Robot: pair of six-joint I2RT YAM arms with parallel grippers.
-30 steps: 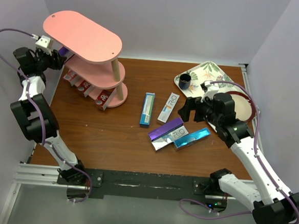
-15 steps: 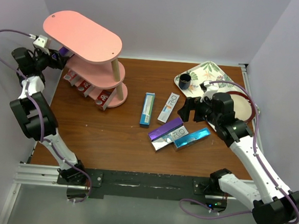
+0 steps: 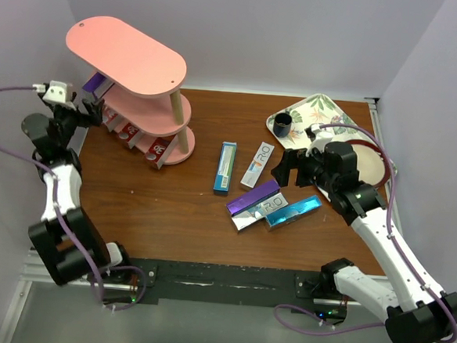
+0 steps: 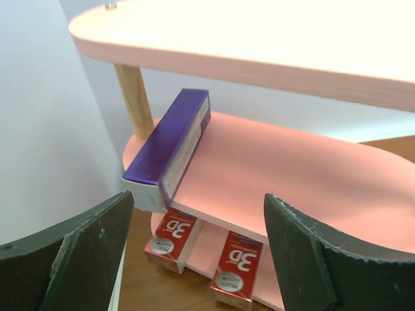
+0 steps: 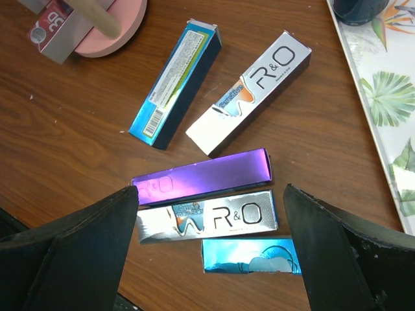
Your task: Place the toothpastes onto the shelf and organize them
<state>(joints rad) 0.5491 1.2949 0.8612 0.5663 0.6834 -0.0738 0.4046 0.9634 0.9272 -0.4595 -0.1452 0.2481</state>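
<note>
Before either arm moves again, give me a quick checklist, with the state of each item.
1. Left gripper open, apart from the glossy purple cardboard carton on the middle tier of the pink shelf: ok.
2. That carton's near end fully on the tier: cannot tell.
3. Bare room beside it: ok.
4. Right gripper open above and to the right of the second purple carton on the wooden table: ok.
5. Finger room there, with the silver-white carton lying against it: not ok.

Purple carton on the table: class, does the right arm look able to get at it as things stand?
Probably yes: the open right gripper hangs above and to the right of the purple carton, with nothing covering it.
</note>
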